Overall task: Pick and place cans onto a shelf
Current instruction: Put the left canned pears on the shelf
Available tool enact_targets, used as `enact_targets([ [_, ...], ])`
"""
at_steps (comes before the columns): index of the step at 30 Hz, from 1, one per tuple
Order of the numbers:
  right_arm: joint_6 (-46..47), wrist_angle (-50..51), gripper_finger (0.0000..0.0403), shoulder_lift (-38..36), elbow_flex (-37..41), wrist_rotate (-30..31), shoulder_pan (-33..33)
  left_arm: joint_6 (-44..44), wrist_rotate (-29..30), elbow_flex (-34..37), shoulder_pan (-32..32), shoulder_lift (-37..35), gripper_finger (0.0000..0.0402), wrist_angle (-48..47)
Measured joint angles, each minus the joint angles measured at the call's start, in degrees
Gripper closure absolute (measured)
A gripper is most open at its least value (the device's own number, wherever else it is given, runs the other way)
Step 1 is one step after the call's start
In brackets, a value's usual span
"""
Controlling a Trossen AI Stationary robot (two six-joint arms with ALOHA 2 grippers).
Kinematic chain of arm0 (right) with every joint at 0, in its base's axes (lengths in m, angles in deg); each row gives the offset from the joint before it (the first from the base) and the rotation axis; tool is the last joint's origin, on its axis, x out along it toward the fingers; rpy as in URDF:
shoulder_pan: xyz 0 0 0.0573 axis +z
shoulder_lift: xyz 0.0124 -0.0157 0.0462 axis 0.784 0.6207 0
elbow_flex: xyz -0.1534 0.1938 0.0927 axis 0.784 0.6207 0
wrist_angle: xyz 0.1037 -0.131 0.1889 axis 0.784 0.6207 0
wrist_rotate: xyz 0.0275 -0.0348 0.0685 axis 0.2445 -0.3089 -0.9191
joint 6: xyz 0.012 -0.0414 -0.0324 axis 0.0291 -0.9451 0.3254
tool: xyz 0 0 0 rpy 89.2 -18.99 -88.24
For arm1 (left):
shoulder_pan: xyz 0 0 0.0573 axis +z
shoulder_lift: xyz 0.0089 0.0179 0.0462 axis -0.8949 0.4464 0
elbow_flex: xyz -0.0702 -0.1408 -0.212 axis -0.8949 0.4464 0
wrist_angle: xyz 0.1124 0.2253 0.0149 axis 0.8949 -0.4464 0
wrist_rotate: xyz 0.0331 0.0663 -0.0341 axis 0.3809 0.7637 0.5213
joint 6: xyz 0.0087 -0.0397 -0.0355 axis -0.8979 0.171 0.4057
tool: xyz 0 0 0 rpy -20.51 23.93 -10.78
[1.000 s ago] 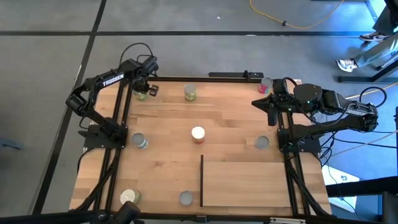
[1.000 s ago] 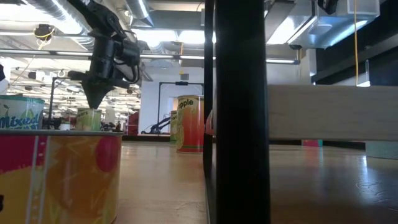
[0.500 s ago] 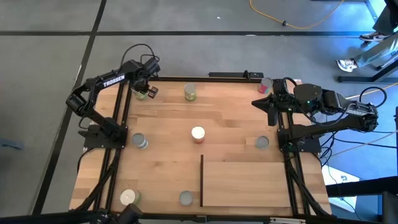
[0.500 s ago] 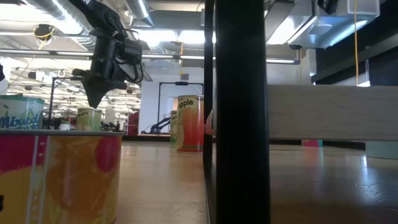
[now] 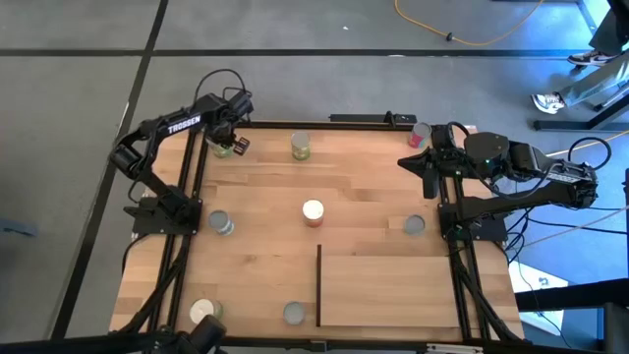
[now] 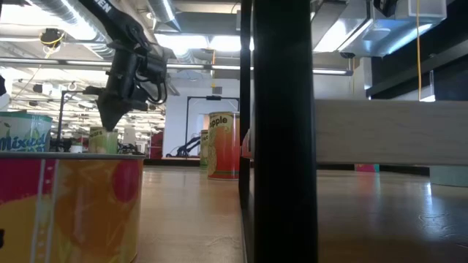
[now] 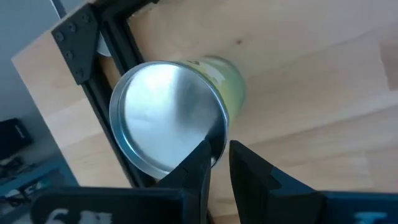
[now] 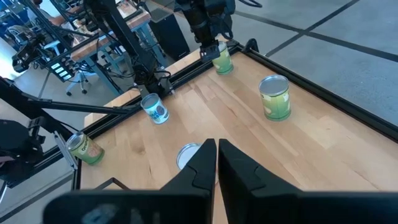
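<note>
A light-wood table (image 5: 364, 197) framed by black metal rails carries several small round cans. At the far left corner, the left gripper (image 5: 228, 141) hangs over a green-sided can with a shiny silver top (image 7: 168, 118); in the left wrist view its two dark fingers (image 7: 198, 163) sit close together with only a narrow gap, their tips at the rim of the can's lid, gripping nothing. In the low view the same gripper (image 6: 110, 120) points down just above that can (image 6: 103, 139). The right gripper (image 5: 421, 164) rests at the far right edge of the table, its fingers (image 8: 205, 163) nearly touching and empty, just beside a red-sided can (image 5: 420, 133) in the far right corner. A second green can (image 5: 300, 147) stands along the far edge, a can with a cream top (image 5: 313, 210) in the middle, grey-topped cans at the left side (image 5: 219, 223), right side (image 5: 414, 225) and near edge (image 5: 294, 314), and a pale-topped can (image 5: 203, 313) at the near left corner. The shelf, a flat rectangular light-wood panel with a thin black strip on its left short edge (image 5: 388, 285), lies at the near right, with no can on it.
</note>
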Motion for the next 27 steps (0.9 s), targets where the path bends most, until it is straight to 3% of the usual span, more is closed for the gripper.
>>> enact_targets([
  [7,0.0,-0.6,0.0382,0.0,0.0,0.0,0.0,-6.7,0.9,0.0,-0.1,1.1,0.0353,-0.2],
  [12,0.0,-0.6,0.0382,0.0,0.0,0.0,0.0,-8.9,1.0,0.0,0.0,1.2,0.0393,-0.4],
  [19,0.0,-0.6,0.0382,0.0,0.0,0.1,0.0,-11.1,1.3,-0.8,-0.8,0.7,0.0400,-1.9],
  [27,-0.2,-0.6,0.0382,0.0,0.0,0.1,0.0,-13.7,-1.5,-10.0,-4.0,-1.7,0.0401,-9.6],
])
